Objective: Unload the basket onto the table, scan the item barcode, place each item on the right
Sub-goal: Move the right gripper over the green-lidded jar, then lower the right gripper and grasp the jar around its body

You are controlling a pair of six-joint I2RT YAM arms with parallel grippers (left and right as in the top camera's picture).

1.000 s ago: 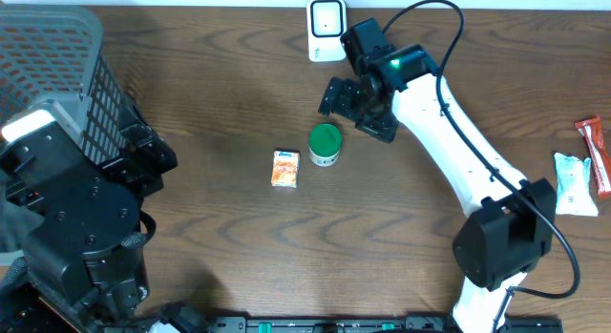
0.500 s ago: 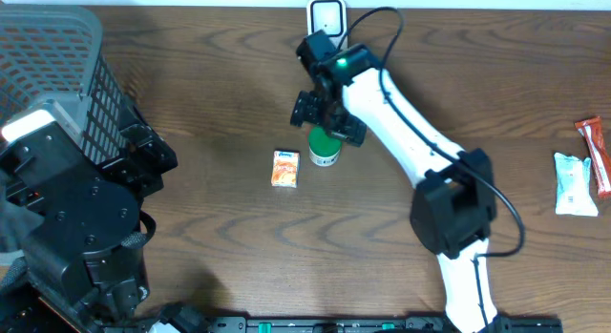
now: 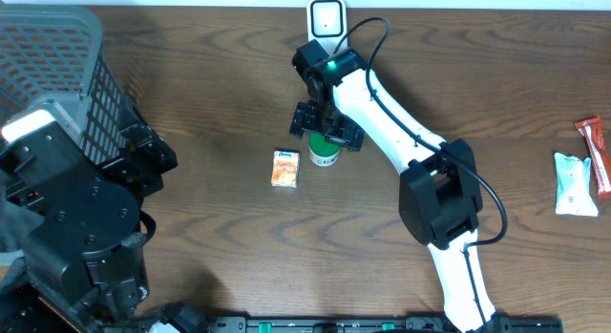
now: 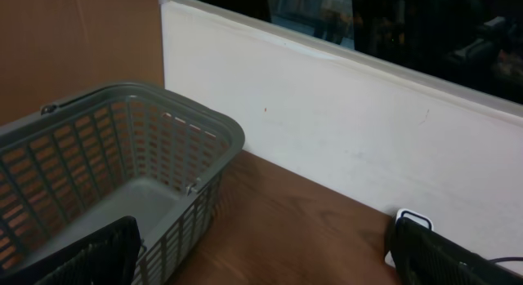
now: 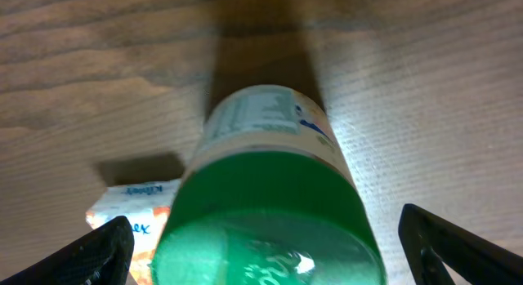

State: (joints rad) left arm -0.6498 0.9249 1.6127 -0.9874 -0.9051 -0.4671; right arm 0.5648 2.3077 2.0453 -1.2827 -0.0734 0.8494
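Observation:
A small white canister with a green lid [image 3: 325, 150] stands upright mid-table. My right gripper [image 3: 326, 126] hangs over it, open. In the right wrist view the green lid [image 5: 270, 224] fills the space between the two black fingertips [image 5: 102, 252], which stand clear of its sides; the right gripper [image 5: 278, 256] holds nothing. An orange tissue pack [image 3: 285, 168] lies flat just left of the canister. The white scanner [image 3: 326, 18] stands at the table's far edge. My left gripper [image 4: 265, 264] is open and empty at the left, facing the wall.
A grey plastic basket [image 3: 57, 56] occupies the far left corner, seen also as the basket [image 4: 122, 154] in the left wrist view. A white-and-teal packet [image 3: 574, 183] and a red bar [image 3: 596, 154] lie at the right edge.
The right arm swung left and lowered, bringing its open gripper from right of the canister to directly over it. The left arm has not moved.

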